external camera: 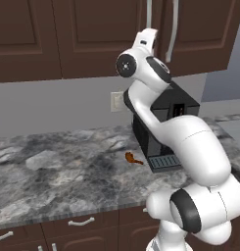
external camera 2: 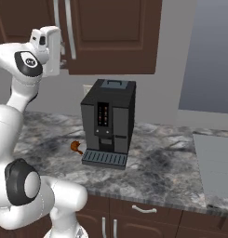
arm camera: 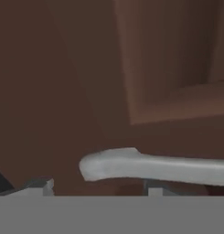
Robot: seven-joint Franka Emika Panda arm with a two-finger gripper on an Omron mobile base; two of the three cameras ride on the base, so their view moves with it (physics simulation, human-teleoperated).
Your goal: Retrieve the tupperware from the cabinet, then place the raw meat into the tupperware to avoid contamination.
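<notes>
A: Where's the raw meat [external camera: 133,158]?
B: On the worktop [external camera: 58,171], mid-depth, just beside the coffee machine [external camera 2: 108,122].
A: Cabinet [external camera 2: 113,35]?
B: Doors closed, contents hidden. The gripper [arm camera: 97,191] sits at a silver handle [arm camera: 150,165]; its spread I cannot tell.

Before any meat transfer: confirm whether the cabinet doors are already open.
No: both cabinet doors sit closed, silver handles side by side, with the gripper at them.
</notes>
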